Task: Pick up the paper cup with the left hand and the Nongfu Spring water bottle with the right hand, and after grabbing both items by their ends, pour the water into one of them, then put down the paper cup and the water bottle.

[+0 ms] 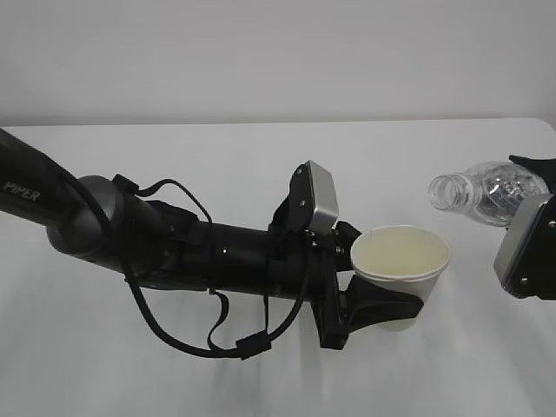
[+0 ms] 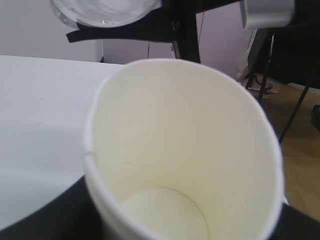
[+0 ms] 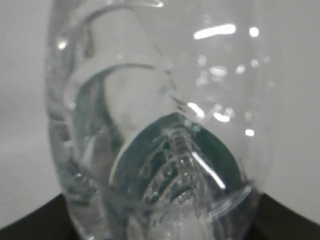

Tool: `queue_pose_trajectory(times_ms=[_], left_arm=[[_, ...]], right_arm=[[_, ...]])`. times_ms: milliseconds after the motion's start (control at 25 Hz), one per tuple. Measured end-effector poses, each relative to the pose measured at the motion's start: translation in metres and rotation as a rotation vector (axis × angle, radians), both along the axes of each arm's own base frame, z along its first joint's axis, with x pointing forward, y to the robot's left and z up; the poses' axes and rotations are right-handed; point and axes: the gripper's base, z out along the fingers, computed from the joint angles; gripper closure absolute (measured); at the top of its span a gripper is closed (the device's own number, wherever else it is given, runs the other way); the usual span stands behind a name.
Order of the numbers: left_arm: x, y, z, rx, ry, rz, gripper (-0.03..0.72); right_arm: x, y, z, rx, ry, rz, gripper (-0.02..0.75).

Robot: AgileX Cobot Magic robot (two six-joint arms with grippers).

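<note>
My left gripper is shut on the lower part of the white paper cup, holding it upright just above the table. In the left wrist view the cup's cream inside fills the frame, with black fingers on both sides of it. To the right, the clear Nongfu Spring water bottle lies tilted, its open mouth pointing left toward the cup and slightly above its rim. My right gripper is shut on its base end. The bottle fills the right wrist view. I cannot make out water in either.
The white table stretches under both arms, its back edge against a plain wall. My left arm with looping cables lies across the left half. Beyond the table's right edge stand dark stand legs on the floor.
</note>
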Motion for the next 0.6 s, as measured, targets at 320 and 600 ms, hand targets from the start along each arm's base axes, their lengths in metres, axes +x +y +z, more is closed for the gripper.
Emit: queue_pose_trajectory(times_ms=[320, 600], left_arm=[[-0.0002, 0.0, -0.0001, 0.001, -0.001, -0.002, 0.241], [-0.0003, 0.0, -0.0002, 0.002, -0.002, -0.004, 0.241]], right_arm=[[0.0, 0.0, 0.0, -0.036, -0.007, 0.009, 0.309], [0.0, 0.0, 0.0, -0.074, -0.015, 0.018, 0.308]])
